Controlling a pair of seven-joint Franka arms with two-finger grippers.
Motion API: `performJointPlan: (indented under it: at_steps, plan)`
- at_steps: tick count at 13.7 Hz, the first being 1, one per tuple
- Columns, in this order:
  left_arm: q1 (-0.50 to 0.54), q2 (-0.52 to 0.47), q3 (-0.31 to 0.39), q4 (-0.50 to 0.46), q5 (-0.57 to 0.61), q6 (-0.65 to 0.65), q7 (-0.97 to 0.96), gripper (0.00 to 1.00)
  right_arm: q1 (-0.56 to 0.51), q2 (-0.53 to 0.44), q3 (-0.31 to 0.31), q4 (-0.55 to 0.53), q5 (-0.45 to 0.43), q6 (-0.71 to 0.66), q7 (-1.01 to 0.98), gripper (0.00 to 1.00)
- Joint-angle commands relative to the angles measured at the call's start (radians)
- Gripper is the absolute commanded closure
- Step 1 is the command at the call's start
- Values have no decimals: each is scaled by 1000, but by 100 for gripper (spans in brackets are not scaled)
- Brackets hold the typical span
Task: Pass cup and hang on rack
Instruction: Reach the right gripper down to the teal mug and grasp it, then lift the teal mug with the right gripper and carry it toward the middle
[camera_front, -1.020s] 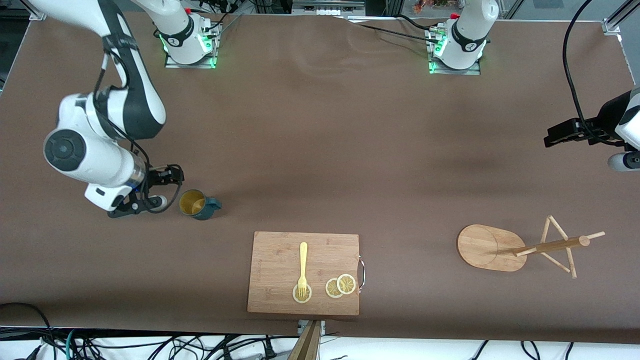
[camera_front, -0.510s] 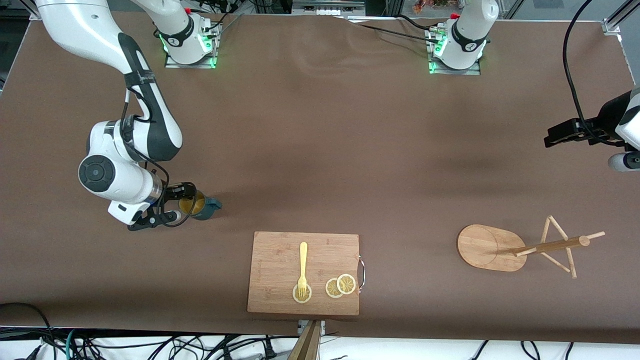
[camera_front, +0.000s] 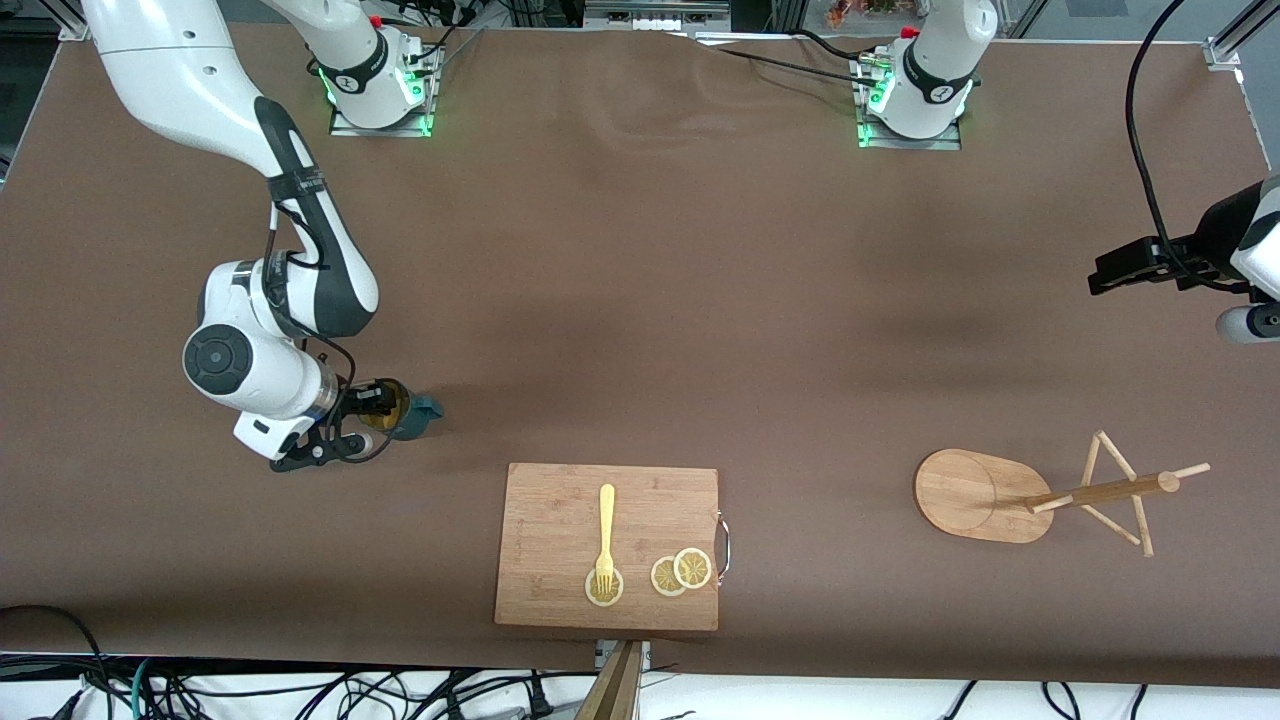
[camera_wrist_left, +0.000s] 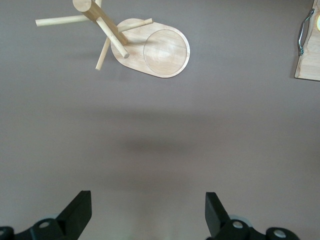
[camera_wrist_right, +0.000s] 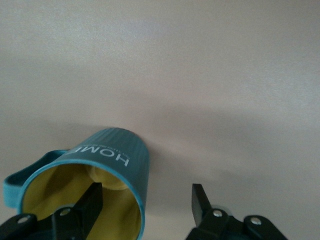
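"HOME" is printed in white on the ribbed teal wall of the cup (camera_wrist_right: 107, 160), legible only in the right wrist view. There the right gripper (camera_wrist_right: 145, 197) is seen with jaws spread wide, one finger inside the yellow interior and one outside the wall, nothing clamped. In the front view the cup (camera_front: 412, 415) stands upright toward the right arm's end of the table. The left gripper (camera_wrist_left: 147, 207) waits, wide open and empty, above bare table near the rack (camera_wrist_left: 150, 47).

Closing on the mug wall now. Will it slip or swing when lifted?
Likely rigid, so the cup won't flex. Its ribbed wall may aid grip. With the right pincer straddling one wall, one finger inside, it may tilt toward the handle.
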Motion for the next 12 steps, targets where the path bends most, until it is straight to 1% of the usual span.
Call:
performJointPlan:
  at_steps: [1,4,5,6,10,12]
  plan:
    - [4,13,3,30,-25,-7,13,0,-1,17,3,6,19,20,12,51]
    - [5,14,3,30,-25,-7,13,0,-1,26,3,6,29,31,13,83]
    - [5,14,3,30,-25,-7,13,0,-1,26,3,6,60,31,13,92]
    - [5,14,3,30,-25,-7,13,0,0,26,3,6,69,30,12,100]
    - [4,14,3,30,-25,-7,13,0,28,26,3,8,71,22,13,100]
    - [5,14,3,30,-25,-7,13,0,74,20,3,12,71,20,63,100]
